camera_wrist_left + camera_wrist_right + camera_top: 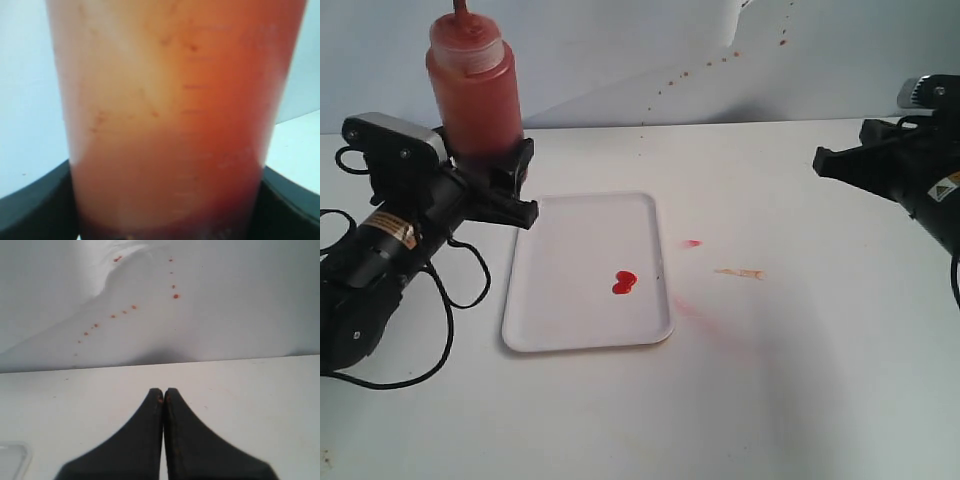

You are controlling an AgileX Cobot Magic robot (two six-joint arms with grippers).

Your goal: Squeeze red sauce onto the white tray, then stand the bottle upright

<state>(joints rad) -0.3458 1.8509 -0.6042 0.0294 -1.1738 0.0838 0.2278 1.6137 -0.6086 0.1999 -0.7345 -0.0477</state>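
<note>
The orange-red bottle (475,85) stands upright at the far left, nozzle pointing up, held low on its body by my left gripper (500,180), which is shut on it. In the left wrist view the bottle (170,125) fills the frame between the two black fingers (35,205). The white tray (588,270) lies just right of it, with a small glossy blob of red sauce (624,283) near its right side. My right gripper (820,160) hovers at the far right, away from both. Its jaws are pressed together and empty (163,391).
A small red spot (692,243), a faint pinkish smear (695,312) and a pale tan smear (740,272) mark the table right of the tray. Dried specks (112,316) dot the white back wall. A corner of the tray (12,452) shows in the right wrist view.
</note>
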